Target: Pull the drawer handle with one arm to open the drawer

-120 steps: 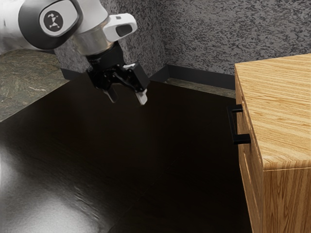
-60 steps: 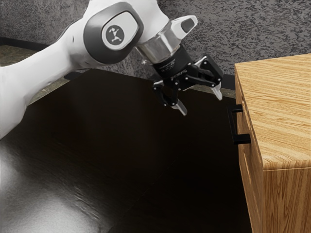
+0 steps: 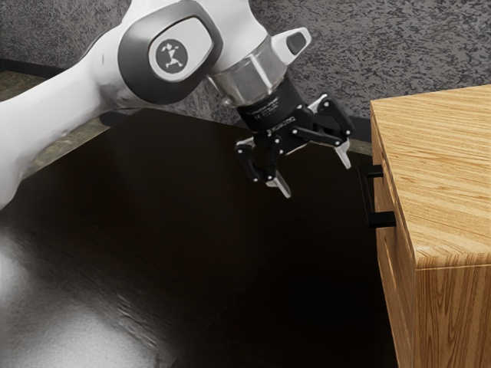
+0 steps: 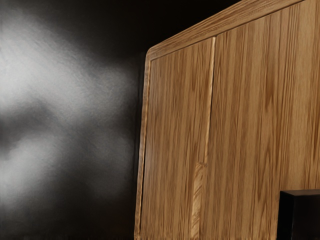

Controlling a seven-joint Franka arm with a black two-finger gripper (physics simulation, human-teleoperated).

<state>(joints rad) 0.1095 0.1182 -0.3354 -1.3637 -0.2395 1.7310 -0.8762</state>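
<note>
Just beside the spread claw, toward the exterior view's right, the drawer handle.

Striped tan wood cabinet, black handle, dark floor.

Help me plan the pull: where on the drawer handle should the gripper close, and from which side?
Take the drawer handle at mid-bar, between its two posts, coming from the exterior view's left. The level black bar stands off the drawer front, leaving room behind it. The open gripper probably should straddle it from above and below.
</note>
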